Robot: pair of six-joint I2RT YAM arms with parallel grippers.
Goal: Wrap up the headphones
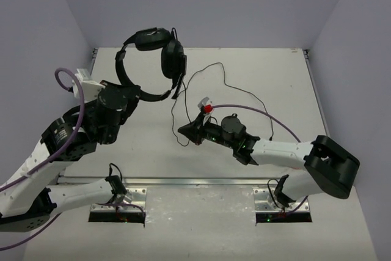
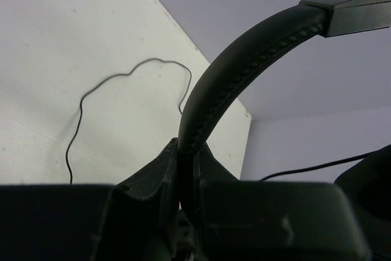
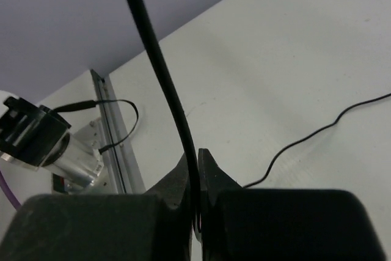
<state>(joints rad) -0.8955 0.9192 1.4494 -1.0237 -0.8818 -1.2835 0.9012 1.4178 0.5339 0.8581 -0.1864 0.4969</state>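
White tabletop (image 1: pixel 263 77) lies under both arms. Left gripper (image 2: pixel 186 163) reaches forward, its fingers clamped on the headband (image 2: pixel 244 59) of the headphones (image 1: pixel 131 80), with the earcups (image 1: pixel 173 59) beyond the tips and largely cut off at the wrist. Right gripper (image 3: pixel 194 169) stretches leftward and pinches the thin cable (image 3: pixel 165 71), which rises out of frame.

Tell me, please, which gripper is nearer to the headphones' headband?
Left. The left gripper has its jaws shut on the headband itself. The right gripper is apart from the band, with its jaws shut on the thin cable instead.
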